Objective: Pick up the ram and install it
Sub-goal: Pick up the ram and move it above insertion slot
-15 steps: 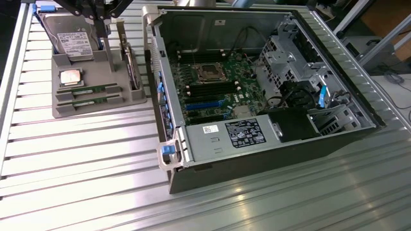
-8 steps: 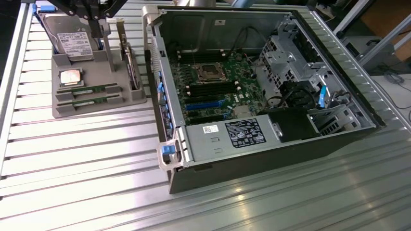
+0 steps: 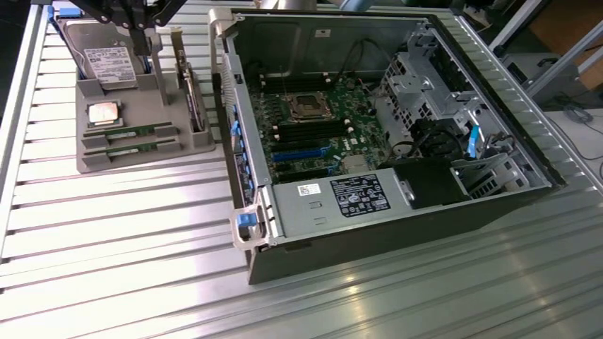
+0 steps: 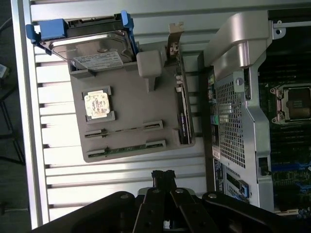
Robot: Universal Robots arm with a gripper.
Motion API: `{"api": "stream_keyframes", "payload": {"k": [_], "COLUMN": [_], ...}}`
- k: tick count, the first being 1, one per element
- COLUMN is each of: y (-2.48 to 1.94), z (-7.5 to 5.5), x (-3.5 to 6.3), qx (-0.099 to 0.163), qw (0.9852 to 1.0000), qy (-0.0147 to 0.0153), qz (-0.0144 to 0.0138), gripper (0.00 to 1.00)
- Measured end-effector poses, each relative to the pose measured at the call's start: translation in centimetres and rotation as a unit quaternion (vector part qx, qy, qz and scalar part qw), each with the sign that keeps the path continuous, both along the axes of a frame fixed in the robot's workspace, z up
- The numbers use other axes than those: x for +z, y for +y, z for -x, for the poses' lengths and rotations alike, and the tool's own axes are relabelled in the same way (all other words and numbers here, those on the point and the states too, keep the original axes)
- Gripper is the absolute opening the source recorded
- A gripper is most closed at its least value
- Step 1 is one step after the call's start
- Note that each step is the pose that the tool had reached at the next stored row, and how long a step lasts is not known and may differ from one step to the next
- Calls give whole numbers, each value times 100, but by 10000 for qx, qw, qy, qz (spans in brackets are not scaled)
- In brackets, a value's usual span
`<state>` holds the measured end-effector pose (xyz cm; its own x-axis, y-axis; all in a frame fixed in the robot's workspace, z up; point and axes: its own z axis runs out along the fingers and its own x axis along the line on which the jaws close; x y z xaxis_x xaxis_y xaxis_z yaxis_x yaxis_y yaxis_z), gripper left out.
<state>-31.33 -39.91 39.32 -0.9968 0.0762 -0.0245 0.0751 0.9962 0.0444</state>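
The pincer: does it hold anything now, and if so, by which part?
Nothing is held. The pincer is shut with nothing between its tips, and the ram sticks lie in the gray tray.

The ribbed table (image 3: 113,247) was bright silver, striped by its grooves. The holder tray (image 3: 151,106) was plain grey. On it were green ram sticks (image 3: 132,133) with dark chips, a silver processor chip (image 3: 104,113), and a silver hard drive (image 3: 104,60) with a white label in a blue caddy (image 4: 48,30). The computer case (image 3: 377,240) was dark grey, its motherboard (image 3: 344,120) green with black slots and blue slots (image 3: 296,154). The power supply (image 3: 301,212) was pale grey with a black label (image 3: 363,196). The gripper (image 4: 163,174) was black.
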Motion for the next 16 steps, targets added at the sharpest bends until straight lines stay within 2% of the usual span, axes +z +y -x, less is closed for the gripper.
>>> {"api": "stream_keyframes", "payload": {"k": [3,5,9,12,16], "y": [0,0,0,0,0], "z": [0,0,0,0,1], "x": [0,0,0,0,0], "qx": [36,150,534,875,1199], "qw": [10000,9999,9986,9962,9928], "qy": [0,0,0,0,0], "qz": [0,0,0,0,0], "gripper": [10,10,10,10,10]}}
